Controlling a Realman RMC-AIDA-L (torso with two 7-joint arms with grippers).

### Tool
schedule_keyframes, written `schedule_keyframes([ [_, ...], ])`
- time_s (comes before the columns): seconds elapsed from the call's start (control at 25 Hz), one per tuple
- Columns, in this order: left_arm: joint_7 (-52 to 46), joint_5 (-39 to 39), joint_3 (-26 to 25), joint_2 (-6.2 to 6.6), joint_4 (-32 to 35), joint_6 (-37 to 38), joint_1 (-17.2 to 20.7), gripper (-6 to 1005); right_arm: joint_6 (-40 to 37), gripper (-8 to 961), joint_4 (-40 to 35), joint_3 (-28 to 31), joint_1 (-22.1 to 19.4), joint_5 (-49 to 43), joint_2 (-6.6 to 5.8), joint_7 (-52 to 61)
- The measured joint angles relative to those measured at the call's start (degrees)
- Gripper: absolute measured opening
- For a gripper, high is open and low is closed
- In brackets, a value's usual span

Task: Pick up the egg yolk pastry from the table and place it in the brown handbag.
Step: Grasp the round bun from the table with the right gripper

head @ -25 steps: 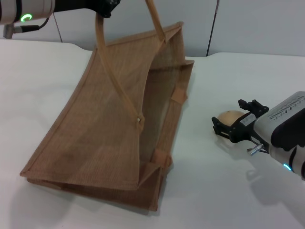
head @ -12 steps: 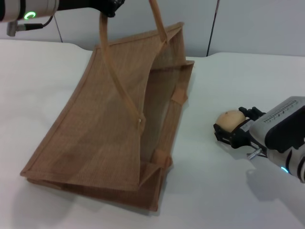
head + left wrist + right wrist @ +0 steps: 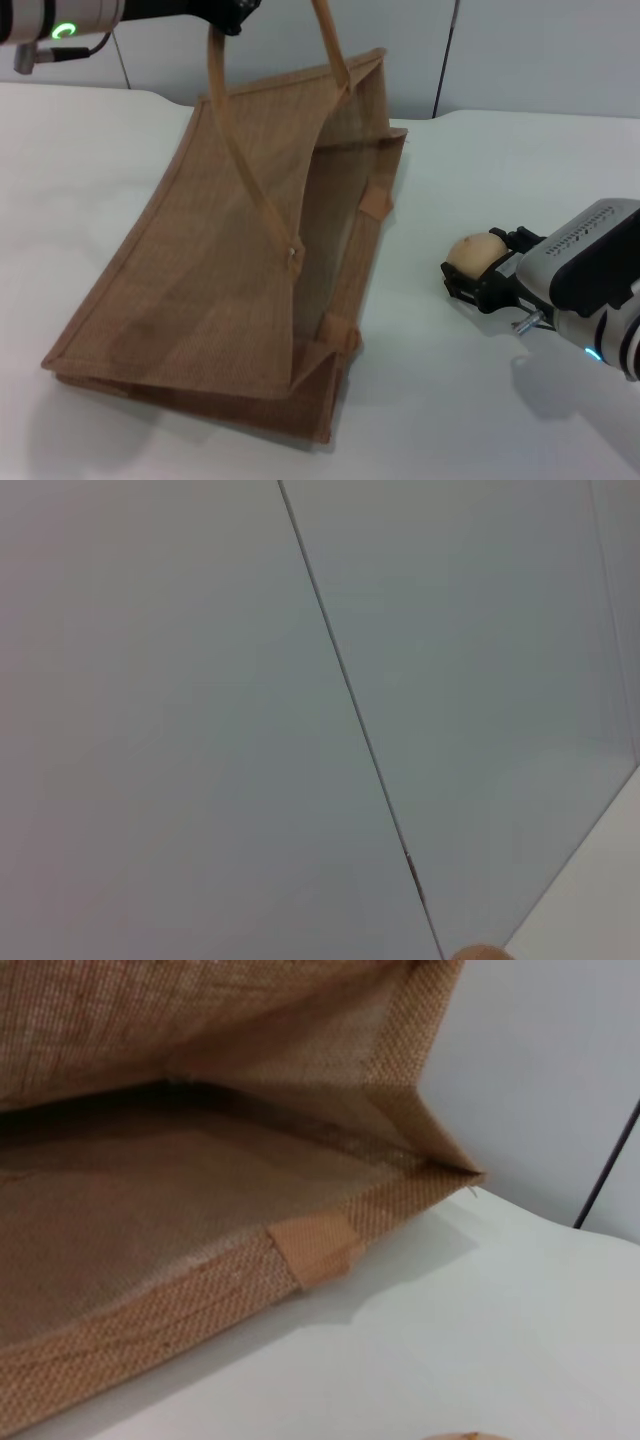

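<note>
The brown handbag (image 3: 230, 270) lies on the white table (image 3: 440, 400) with its mouth facing right. My left gripper (image 3: 226, 14) is at the top left, shut on one tan handle (image 3: 225, 120), and holds it up so the mouth gapes. My right gripper (image 3: 478, 264) is to the right of the bag, still open around the egg yolk pastry (image 3: 472, 252), a pale tan bun just above the tabletop. The right wrist view looks into the bag's open mouth (image 3: 190, 1160), with a sliver of the pastry (image 3: 466, 1436) at its edge.
A grey panelled wall (image 3: 520, 50) stands behind the table. The other end of the held handle (image 3: 330, 40) rises at the bag's far side. Bare tabletop lies between the bag's mouth and my right gripper and along the front right.
My right gripper's fingers have closed in on the pastry and it has shifted slightly left toward the bag. The left gripper moved a little right with the handle, then held still.
</note>
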Motion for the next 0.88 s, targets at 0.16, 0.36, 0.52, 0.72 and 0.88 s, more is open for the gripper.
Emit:
schedule_keyframes([
  [0.16,-0.5,0.6,0.1,-0.01,0.1,-0.1,-0.5,128,-0.3,798,0.0,1.0,0.0,0.1,0.19,0.0],
  [0.36,-0.6,0.8,0.1,-0.02,0.3,-0.4,-1.4,128,-0.9,769,-3.0,1.6,0.0,0.2,0.17,0.0],
  [0.52,-0.6,0.8,0.0,-0.02,0.3,-0.6,-1.9,128,-3.9,744,-5.2,3.5,0.1,-0.1,0.03,-0.1],
  [0.72,-0.5,0.8,0.0,-0.01,0.0,-0.7,-2.0,128,-4.7,706,-5.2,4.2,0.1,-0.2,-0.19,-0.2],
  [0.88,-0.1,0.8,0.0,0.02,-0.1,-0.7,-3.1,128,-6.5,675,-8.0,4.3,0.2,-0.2,-0.30,-2.2],
])
